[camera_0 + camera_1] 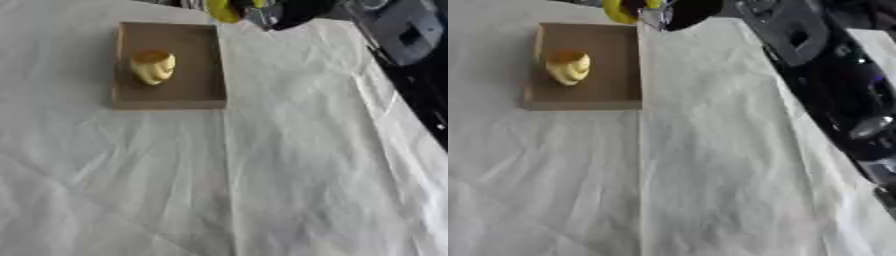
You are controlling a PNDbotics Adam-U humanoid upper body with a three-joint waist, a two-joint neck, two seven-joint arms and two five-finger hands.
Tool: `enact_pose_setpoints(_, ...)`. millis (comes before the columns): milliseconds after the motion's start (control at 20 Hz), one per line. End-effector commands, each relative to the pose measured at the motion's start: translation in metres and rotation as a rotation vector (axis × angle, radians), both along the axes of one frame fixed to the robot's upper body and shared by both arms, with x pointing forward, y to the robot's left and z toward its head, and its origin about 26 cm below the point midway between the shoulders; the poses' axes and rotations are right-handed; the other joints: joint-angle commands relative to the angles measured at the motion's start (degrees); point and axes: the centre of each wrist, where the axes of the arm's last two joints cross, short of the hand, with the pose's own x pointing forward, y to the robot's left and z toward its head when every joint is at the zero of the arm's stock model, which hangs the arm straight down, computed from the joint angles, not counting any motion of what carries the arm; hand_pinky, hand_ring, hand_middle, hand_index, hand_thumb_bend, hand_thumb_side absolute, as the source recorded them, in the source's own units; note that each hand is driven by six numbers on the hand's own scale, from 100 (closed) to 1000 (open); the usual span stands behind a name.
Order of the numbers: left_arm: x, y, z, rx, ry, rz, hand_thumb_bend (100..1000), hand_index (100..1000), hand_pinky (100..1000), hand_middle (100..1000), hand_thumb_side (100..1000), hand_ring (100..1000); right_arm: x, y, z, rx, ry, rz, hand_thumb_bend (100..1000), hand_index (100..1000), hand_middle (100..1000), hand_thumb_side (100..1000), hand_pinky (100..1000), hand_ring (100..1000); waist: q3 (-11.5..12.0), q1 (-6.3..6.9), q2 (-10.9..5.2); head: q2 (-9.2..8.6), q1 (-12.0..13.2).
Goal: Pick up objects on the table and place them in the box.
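Observation:
A shallow brown cardboard box (168, 103) lies on the white cloth at the upper left. Inside it sits a pale yellow ridged object with an orange-brown top (153, 67). At the top edge, just beyond the box's far right corner, my right hand (290, 12) is black and curled round a bright yellow object (225, 10), which sticks out to the hand's left. Only part of that object shows, so I cannot make out its shape. My left hand appears in neither view.
My right arm (826, 75), dark with grey parts, runs down the right side along the table's edge. The white wrinkled cloth (262, 175) covers the table in front of the box.

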Motion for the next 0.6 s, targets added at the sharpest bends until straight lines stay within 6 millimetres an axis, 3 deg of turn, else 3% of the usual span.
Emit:
enact_pose_setpoints(50, -0.002, -0.005, 0.01, 0.011, -0.036, -0.032, 145, 852, 870, 781, 593, 831, 0.023, 0.002, -0.004, 0.007, -0.002, -0.045, 100, 731, 483, 100, 896, 825, 0.88, 0.45, -0.9, -0.53, -1.52)
enact_pose_setpoints(350, -0.002, -0.009, 0.013, 0.019, -0.05, -0.06, 142, 852, 871, 781, 595, 831, 0.052, 0.001, -0.029, -0.018, 0.012, -0.136, 100, 741, 498, 100, 896, 833, 3.69, -0.2, 0.1, -0.81, -3.18)
enact_pose_setpoints(600, -0.002, -0.009, 0.014, 0.014, -0.052, -0.061, 139, 852, 871, 782, 601, 832, 0.062, -0.01, -0.05, -0.065, 0.0, -0.192, 100, 745, 508, 100, 892, 839, 4.28, -0.59, 0.56, -1.03, -5.39)
